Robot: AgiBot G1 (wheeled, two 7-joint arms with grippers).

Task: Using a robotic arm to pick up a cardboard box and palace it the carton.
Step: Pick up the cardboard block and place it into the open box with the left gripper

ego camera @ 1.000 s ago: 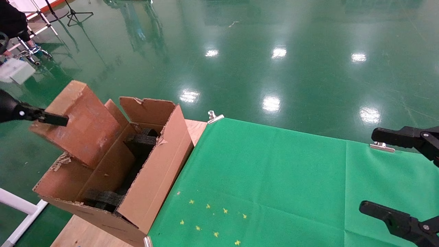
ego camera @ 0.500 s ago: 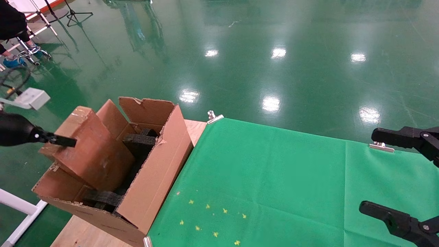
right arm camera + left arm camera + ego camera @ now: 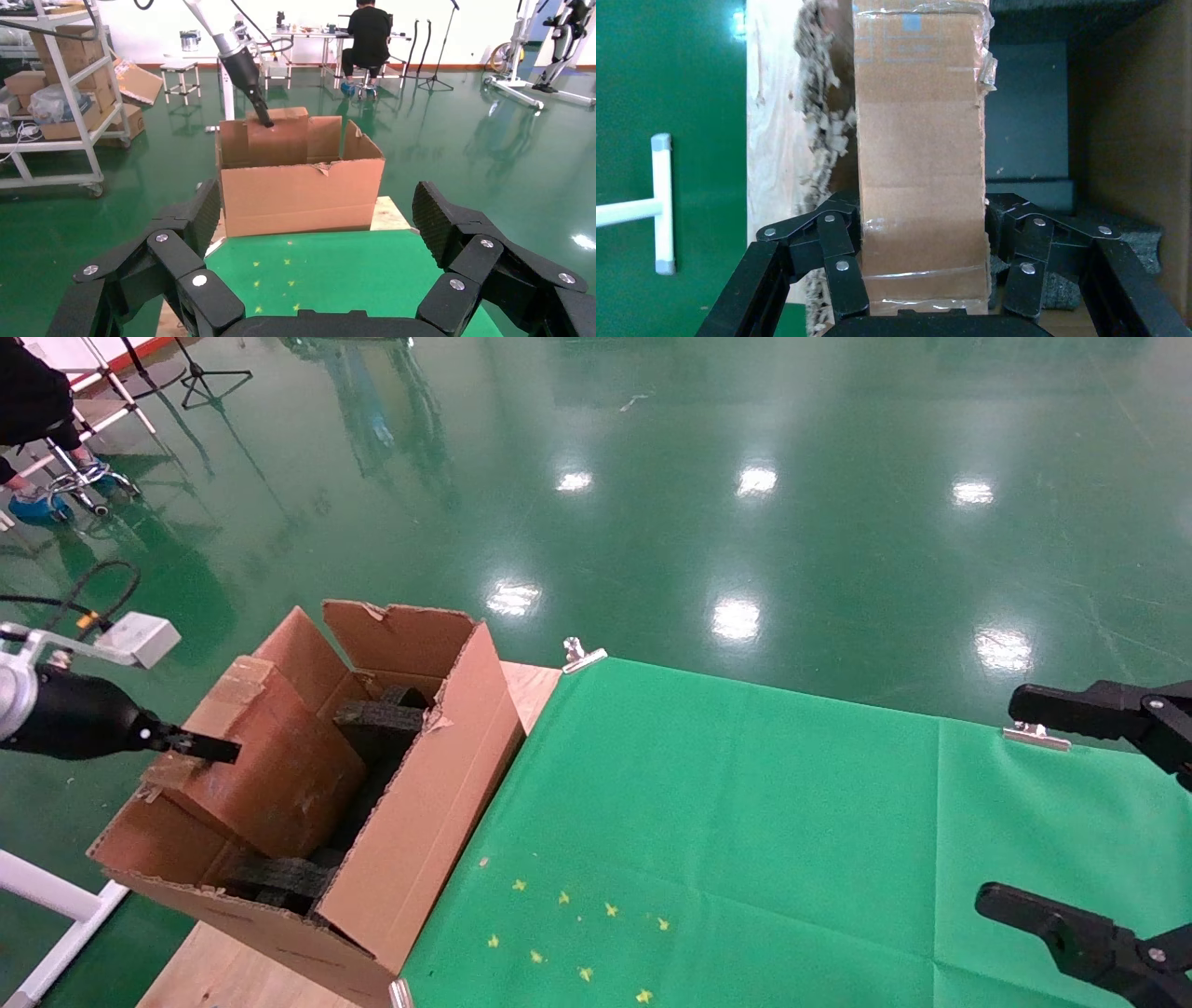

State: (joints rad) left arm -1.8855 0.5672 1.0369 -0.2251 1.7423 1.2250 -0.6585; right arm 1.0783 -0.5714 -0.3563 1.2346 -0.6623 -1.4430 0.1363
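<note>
My left gripper is shut on the small brown cardboard box, gripping its two side faces. The box stands tilted, its lower part inside the large carton at the table's left end, its top level with the carton's flaps. Black foam pieces lie in the carton beside the box. In the left wrist view the fingers press the taped box from both sides. The right wrist view shows the robotic arm reaching down to the box in the carton. My right gripper hangs open at the table's right edge.
A green cloth covers the table, held by metal clips and marked with small yellow stars. Bare wood shows under the carton. A white frame stands left of the table. A shelf rack and a seated person are far off.
My left gripper has come down and to the right with the cardboard box, which has sunk from above the carton's flaps into the carton. The right arm has not moved.
</note>
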